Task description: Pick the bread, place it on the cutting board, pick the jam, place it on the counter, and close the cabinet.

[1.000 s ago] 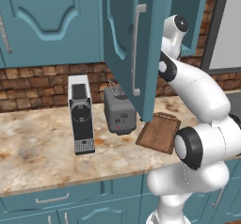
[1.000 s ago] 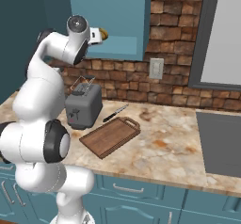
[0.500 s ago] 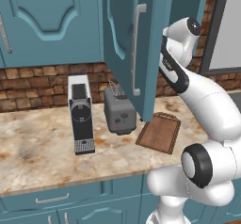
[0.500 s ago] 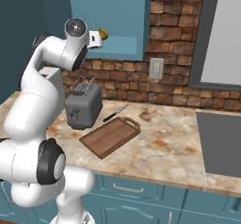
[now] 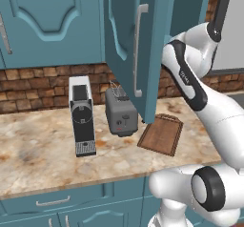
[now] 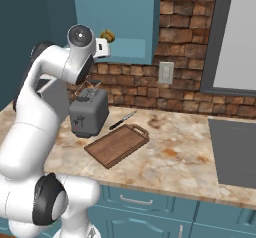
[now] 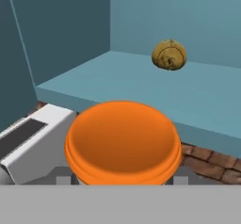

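The jam (image 7: 122, 140), an orange jar seen from its top, sits right in front of the hand camera with my gripper (image 7: 120, 180) shut on it. Only slivers of the grey fingertips (image 7: 61, 178) show on either side of it. My gripper (image 6: 105, 47) is held just outside the front edge of the cabinet's shelf (image 7: 141, 89). The bread (image 7: 169, 54) lies farther back on that shelf, also visible as the bun (image 6: 107, 35). The cabinet door (image 5: 126, 45) stands open. The cutting board (image 6: 117, 144) lies bare on the counter (image 6: 185, 157).
A grey toaster (image 6: 89, 113) stands directly below my hand, with a knife (image 6: 122, 120) beside the board. A coffee machine (image 5: 82, 114) stands left of the toaster. The open door's long handle (image 5: 138, 49) hangs close to my forearm. A wall outlet (image 6: 165, 72) is on the bricks.
My arm has shifted its elbow down, and the hand has come slightly down and out from the shelf with the jam in it. The bread has not moved.
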